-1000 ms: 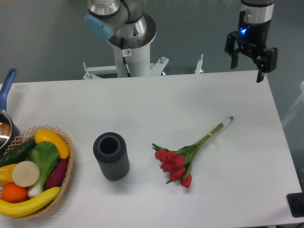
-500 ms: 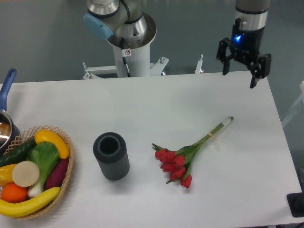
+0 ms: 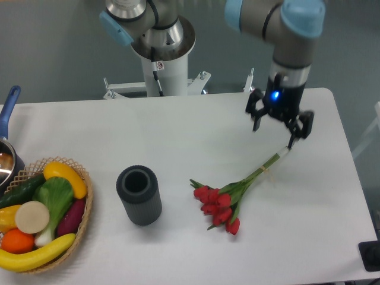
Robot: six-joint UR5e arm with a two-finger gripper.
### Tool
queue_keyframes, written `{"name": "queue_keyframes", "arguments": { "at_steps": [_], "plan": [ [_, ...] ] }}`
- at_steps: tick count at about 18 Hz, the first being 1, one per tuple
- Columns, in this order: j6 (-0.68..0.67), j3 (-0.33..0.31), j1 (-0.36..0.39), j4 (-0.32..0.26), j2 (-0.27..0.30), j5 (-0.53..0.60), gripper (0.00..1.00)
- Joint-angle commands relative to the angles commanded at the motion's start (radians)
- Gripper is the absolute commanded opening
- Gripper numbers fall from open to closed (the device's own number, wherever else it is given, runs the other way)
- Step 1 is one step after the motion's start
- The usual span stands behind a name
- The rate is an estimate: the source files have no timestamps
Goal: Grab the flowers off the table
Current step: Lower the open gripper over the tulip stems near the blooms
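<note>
The flowers (image 3: 228, 199) lie flat on the white table (image 3: 190, 130), right of centre. Red tulip buds point to the lower left and the thin green stems run up to the right. My gripper (image 3: 275, 133) hangs open and empty well above the table. Its two black fingers (image 3: 257, 119) are spread apart. It does not touch the flowers.
A dark grey cylinder (image 3: 139, 195) stands upright left of the flowers. A wicker basket (image 3: 88, 205) with fruit and vegetables sits at the front left. A pot with a blue handle (image 3: 9, 107) is at the left edge. The robot base (image 3: 163, 53) stands behind the table.
The gripper has moved down and to the left, from above the table's back right corner towards the flowers. The flowers have not moved.
</note>
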Motion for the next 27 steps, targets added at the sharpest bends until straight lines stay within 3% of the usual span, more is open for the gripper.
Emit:
{"name": "queue_keyframes", "arguments": {
  "at_steps": [6, 16, 19, 27],
  "plan": [
    [0.002, -0.003, -0.048, 0.055, -0.095, 0.058, 1.0],
    [0.0, 0.008, -0.11, 0.109, -0.199, 0.135, 1.0],
    [-0.002, -0.005, -0.114, 0.141, -0.21, 0.133, 1.0],
    [0.0, -0.006, -0.126, 0.149, -0.232, 0.135, 1.0]
  ]
}}
